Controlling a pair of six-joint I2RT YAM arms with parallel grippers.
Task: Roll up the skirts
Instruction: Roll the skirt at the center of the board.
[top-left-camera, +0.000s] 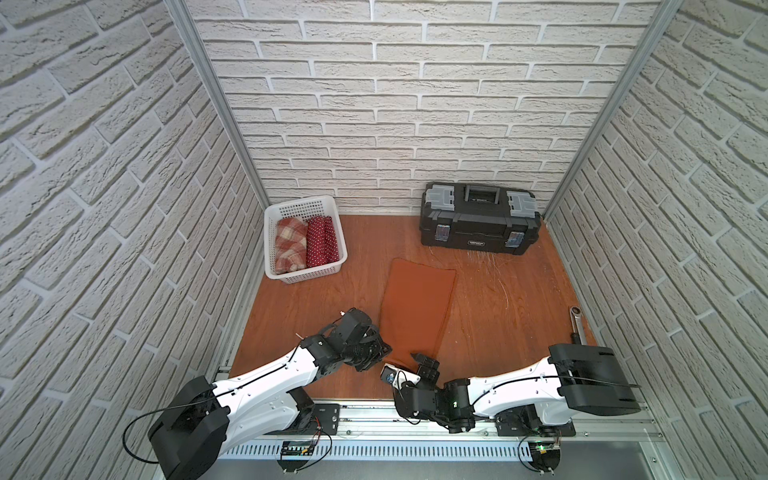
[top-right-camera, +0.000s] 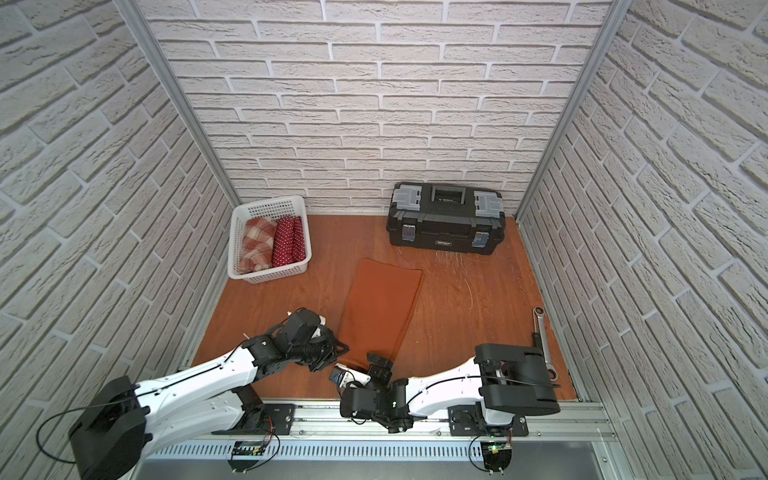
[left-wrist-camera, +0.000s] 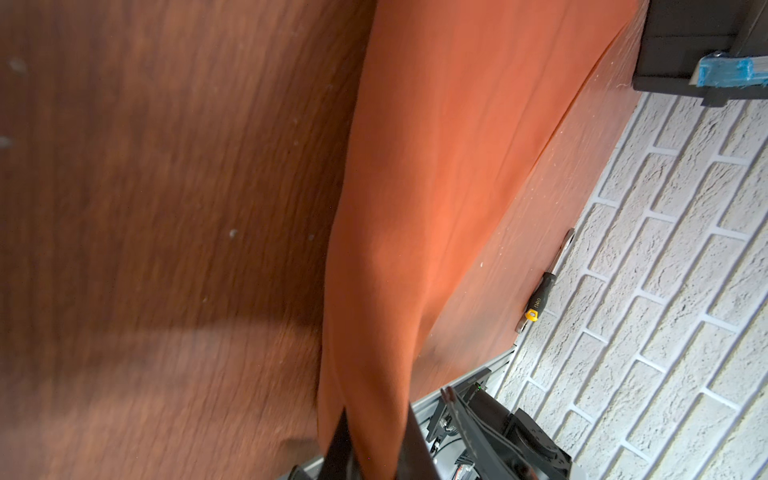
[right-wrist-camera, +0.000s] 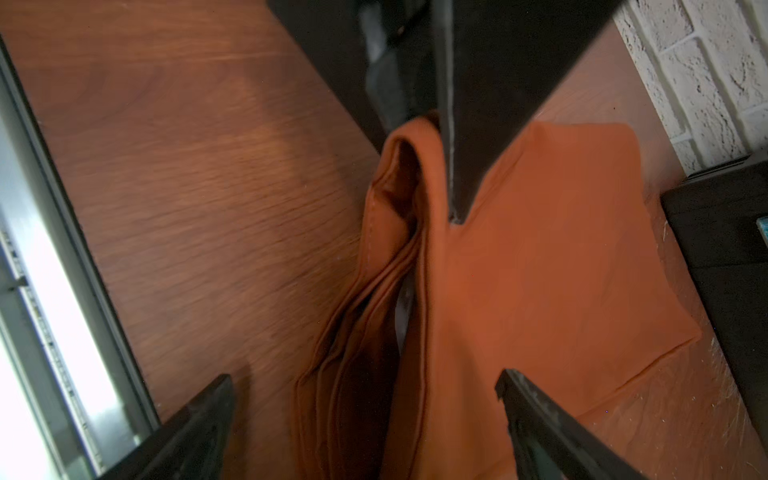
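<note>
Wood surface (top-left-camera: 498, 316): rust-orange skirt (top-left-camera: 415, 307) is being pinched at its near hem by left fingers (left-wrist-camera: 415, 449), right fingers (right-wrist-camera: 552, 428) being held wide; tight, even rolling is being advised.

**Clean top views, rough wrist cams**

Both top views are lit brightly and evenly, though the brick walls (top-left-camera: 104, 166) are bent at the edges. In the left wrist view the tabletop (left-wrist-camera: 166, 208) is smeared by blur. In the right wrist view the metal rail (right-wrist-camera: 54, 332) is blown out white.
</note>
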